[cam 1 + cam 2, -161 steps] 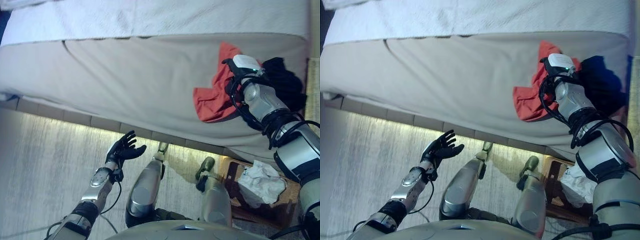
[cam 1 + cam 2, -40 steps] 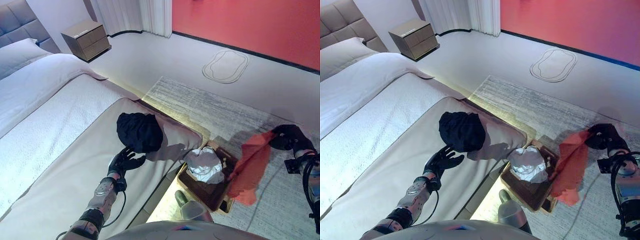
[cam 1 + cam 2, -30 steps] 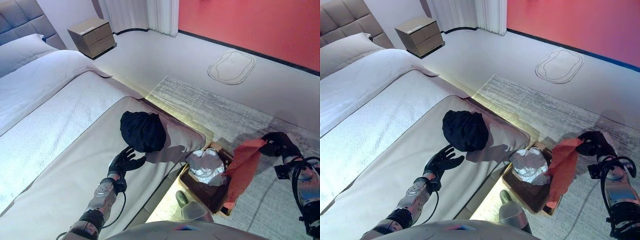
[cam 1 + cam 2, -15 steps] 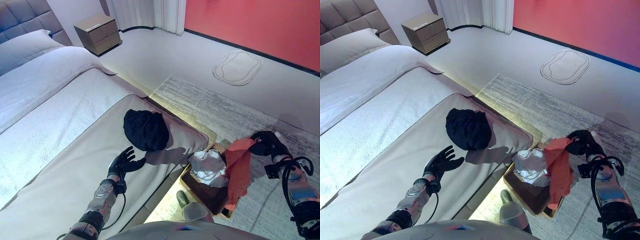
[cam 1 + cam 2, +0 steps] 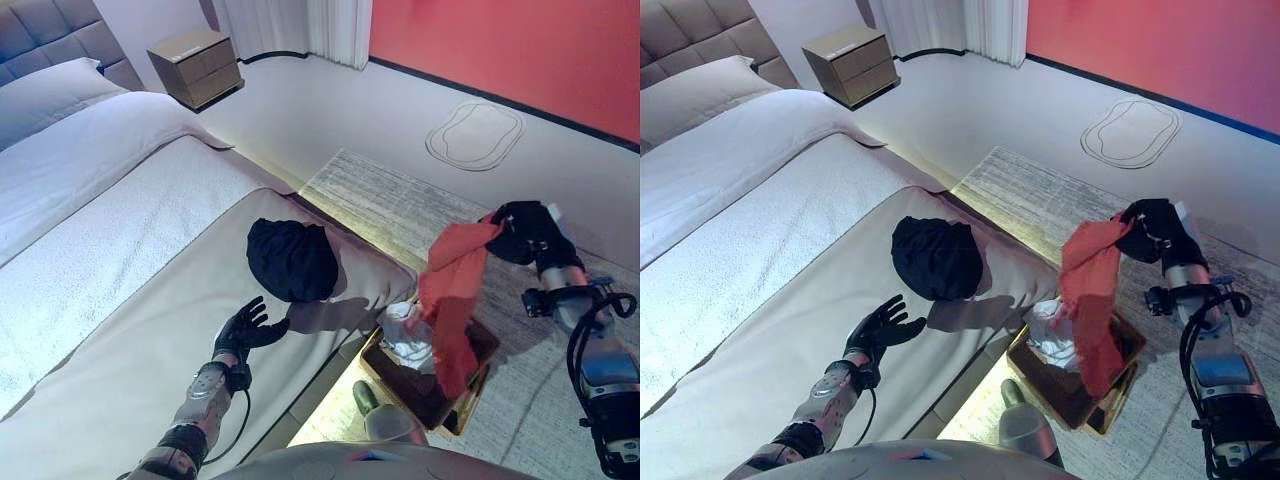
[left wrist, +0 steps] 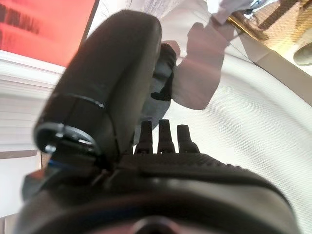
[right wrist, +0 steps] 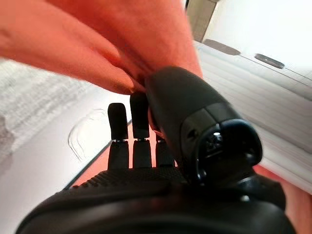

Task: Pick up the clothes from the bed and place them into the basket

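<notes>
We have the red garment (image 5: 452, 300) pinched in our right hand's (image 5: 527, 235) curled fingers, hanging above the basket (image 5: 478, 385), which holds a white cloth (image 5: 405, 335); next we lower and release. A black garment (image 5: 292, 260) remains on the bed (image 5: 120, 290); our left hand (image 5: 245, 330) hovers beside it, fingers spread

The room is bright and evenly lit, daylight-like, with a warm yellow glow spilling from under the bed (image 5: 150, 300) onto the rug (image 5: 400, 205). The left robot hand (image 5: 245, 330) casts a soft grey shadow across the bed cover. Up close, the red cloth (image 7: 97, 44) is smeared with blur, and the thumb of the right robot hand (image 7: 141, 180) looms out of focus.
</notes>
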You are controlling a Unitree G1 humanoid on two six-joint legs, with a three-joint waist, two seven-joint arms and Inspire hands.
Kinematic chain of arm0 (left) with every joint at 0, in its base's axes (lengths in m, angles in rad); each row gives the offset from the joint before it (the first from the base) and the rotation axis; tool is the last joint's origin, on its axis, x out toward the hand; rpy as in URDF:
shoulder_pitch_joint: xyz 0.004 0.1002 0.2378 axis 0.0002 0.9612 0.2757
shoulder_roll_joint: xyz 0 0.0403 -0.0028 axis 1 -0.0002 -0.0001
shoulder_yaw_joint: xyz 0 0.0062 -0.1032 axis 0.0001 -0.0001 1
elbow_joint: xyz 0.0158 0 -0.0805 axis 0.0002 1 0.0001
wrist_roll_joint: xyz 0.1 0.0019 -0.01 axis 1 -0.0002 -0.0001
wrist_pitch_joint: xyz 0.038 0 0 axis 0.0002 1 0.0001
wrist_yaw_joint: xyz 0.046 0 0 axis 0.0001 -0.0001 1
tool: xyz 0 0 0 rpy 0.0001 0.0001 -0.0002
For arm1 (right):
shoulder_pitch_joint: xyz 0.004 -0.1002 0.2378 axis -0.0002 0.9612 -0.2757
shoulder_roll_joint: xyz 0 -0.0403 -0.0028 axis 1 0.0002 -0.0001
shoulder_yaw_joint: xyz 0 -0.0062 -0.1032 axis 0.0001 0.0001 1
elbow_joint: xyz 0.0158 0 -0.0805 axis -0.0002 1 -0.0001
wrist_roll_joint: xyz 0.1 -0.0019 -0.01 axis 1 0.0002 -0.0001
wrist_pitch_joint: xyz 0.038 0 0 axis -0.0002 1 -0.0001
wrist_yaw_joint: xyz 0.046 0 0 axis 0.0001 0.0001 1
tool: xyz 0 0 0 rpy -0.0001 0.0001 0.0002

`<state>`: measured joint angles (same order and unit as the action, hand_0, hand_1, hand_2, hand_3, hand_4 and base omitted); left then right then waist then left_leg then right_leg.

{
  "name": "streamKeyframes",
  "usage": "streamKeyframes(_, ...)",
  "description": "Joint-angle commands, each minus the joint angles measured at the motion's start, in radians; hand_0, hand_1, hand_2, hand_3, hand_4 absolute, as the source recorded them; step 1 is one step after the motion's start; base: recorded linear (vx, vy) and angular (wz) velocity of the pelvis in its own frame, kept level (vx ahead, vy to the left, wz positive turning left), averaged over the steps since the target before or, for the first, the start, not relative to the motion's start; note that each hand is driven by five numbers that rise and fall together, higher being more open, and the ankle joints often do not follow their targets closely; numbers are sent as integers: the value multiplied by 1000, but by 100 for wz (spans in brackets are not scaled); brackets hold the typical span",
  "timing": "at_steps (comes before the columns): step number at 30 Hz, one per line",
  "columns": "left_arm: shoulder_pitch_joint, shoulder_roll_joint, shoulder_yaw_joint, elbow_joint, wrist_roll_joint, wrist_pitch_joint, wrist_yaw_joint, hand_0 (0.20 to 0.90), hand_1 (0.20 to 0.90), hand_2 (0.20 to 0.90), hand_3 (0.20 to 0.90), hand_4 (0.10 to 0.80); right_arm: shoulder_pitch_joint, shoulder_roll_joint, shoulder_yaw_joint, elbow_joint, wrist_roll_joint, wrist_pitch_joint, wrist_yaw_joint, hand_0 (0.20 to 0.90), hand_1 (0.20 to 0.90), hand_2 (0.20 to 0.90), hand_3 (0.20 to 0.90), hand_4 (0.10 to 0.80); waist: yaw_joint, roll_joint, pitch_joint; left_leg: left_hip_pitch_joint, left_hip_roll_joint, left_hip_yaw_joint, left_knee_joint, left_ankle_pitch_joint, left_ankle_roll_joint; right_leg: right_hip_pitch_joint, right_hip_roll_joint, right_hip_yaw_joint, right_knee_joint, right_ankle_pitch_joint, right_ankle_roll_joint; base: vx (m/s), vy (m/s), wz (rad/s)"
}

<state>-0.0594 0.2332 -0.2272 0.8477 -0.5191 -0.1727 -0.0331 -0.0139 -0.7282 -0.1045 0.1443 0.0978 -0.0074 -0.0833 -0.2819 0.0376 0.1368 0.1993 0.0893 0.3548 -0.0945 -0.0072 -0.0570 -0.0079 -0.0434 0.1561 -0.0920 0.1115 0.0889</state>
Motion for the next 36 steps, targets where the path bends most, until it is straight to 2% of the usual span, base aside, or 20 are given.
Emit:
streamKeyframes(1,-60,41,49,29,12,-91,-21,900,900,900,900,800,-106,-71,-108,-60,22,-101,-33,300,300,300,200,100,5,-62,-49,6,-6,-44,12,-100,37,11,6,-3,46,-61,27,0,0,0)
streamKeyframes(12,-53,41,62,11,18,-78,-7,900,900,900,900,800,-55,-35,-71,33,-8,15,39,300,300,300,200,100,5,-71,-42,12,-2,-43,14,-101,39,15,5,-5,46,-62,29,0,0,0)
streamKeyframes(22,-54,47,72,6,31,-73,-1,900,900,900,900,800,-3,24,-46,116,3,-7,29,300,300,300,200,100,-1,-70,-28,14,2,-38,12,-97,38,13,5,-11,45,-57,27,0,0,0)
streamKeyframes(30,-54,42,66,-12,34,-68,-7,900,900,900,900,800,-7,47,0,137,-9,22,90,300,300,300,200,100,3,-67,-29,13,1,-35,14,-95,36,14,3,-16,43,-57,28,0,0,0)
streamKeyframes(31,-54,41,62,-16,38,-64,-7,900,900,900,900,800,-9,50,11,150,-7,30,97,333,333,333,238,138,6,-68,-30,14,2,-36,14,-94,35,14,2,-17,43,-56,27,0,0,0)
streamKeyframes(32,-53,40,59,-15,41,-64,-9,900,900,900,900,800,-15,52,23,168,-10,27,95,658,658,658,617,517,10,-69,-30,14,2,-37,14,-94,35,15,2,-18,42,-56,27,0,0,0)
streamKeyframes(33,-53,39,54,-16,44,-62,-11,900,900,900,900,800,-22,56,37,189,-13,24,89,900,900,900,900,800,14,-69,-30,14,3,-38,14,-94,35,15,1,-20,42,-55,27,0,0,0)
streamKeyframes(36,-57,39,37,-18,46,-57,-8,900,900,900,900,800,-45,60,65,234,-9,18,83,900,900,900,900,800,25,-69,-28,13,4,-44,15,-94,34,17,0,-25,41,-56,26,0,0,0)
